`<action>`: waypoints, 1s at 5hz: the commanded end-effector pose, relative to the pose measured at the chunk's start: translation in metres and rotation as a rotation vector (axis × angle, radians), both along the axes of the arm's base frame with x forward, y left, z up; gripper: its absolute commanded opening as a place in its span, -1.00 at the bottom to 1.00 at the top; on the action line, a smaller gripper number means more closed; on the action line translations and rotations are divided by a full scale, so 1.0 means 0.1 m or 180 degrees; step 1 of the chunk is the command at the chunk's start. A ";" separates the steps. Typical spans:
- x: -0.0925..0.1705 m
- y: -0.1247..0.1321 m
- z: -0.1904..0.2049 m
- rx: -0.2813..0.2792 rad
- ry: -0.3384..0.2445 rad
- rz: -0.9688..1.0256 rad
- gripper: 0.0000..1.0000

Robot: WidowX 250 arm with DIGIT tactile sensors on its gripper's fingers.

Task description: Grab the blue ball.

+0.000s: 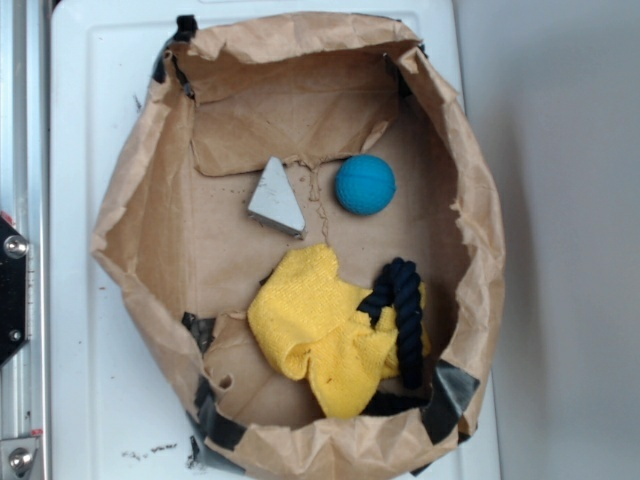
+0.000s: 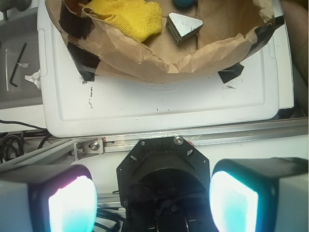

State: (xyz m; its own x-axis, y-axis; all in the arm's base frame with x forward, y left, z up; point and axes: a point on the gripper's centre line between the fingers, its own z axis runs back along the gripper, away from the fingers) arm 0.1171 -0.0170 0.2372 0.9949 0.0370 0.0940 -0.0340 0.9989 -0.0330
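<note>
Crinkled matt brown paper bag (image 1: 150,220). Fuzzy yellow cloth (image 1: 320,330), twisted navy rope (image 1: 405,310). The blue ball (image 1: 365,185) looks matt rubber

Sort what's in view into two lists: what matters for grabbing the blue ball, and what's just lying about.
For the job:
- blue ball, on the floor of the paper bag
- claw, open, outside the bag

Lying about:
- yellow cloth
- dark rope, partly on the cloth
- grey wedge block
- hex key beside the white tray
</note>
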 end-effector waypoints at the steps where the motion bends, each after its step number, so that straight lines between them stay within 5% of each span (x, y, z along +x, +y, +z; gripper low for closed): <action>1: 0.00 0.00 0.00 0.0000 0.0000 0.0000 1.00; 4: 0.00 0.00 0.00 0.0000 0.0000 0.0000 1.00; 5: 0.45 0.01 0.04 -0.0034 -0.0095 0.0210 1.00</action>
State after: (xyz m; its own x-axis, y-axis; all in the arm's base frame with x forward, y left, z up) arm 0.1593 -0.0159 0.2322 0.9912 0.0963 0.0911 -0.0931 0.9949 -0.0391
